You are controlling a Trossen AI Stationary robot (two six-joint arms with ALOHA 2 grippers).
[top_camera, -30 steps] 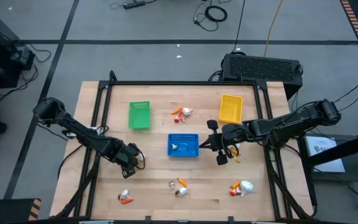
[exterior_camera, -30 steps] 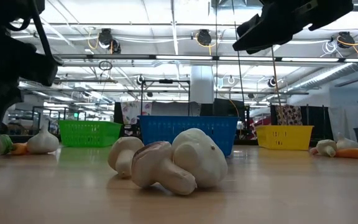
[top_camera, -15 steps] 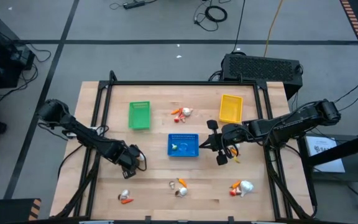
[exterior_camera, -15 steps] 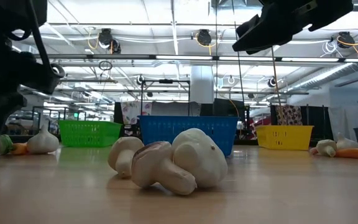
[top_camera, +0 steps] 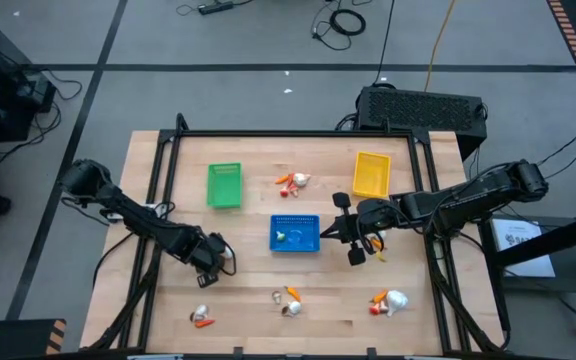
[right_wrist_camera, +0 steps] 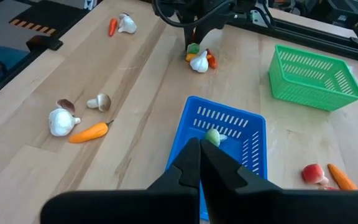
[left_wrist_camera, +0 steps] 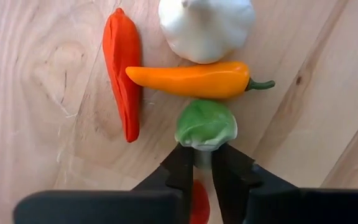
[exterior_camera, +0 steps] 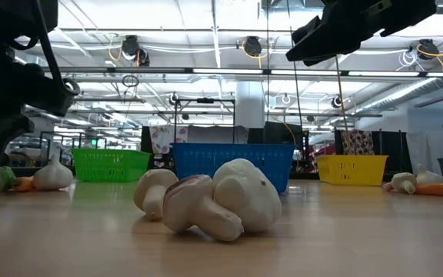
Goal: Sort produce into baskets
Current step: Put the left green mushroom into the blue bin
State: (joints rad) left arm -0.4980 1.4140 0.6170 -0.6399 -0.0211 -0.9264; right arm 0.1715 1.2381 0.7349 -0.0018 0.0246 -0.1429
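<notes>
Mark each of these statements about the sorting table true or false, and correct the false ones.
1. The blue basket stands between the two grippers. True.
2. The green basket holds several carrots. False: it looks empty in the high and right wrist views.
3. The left gripper is at a green leafy piece that lies beside an orange pepper, a red pepper and a garlic bulb. True.
4. The blue basket is empty. False: a small pale green piece lies in it.
5. The right gripper is over the yellow basket. False: it is at the blue basket's edge.
</notes>
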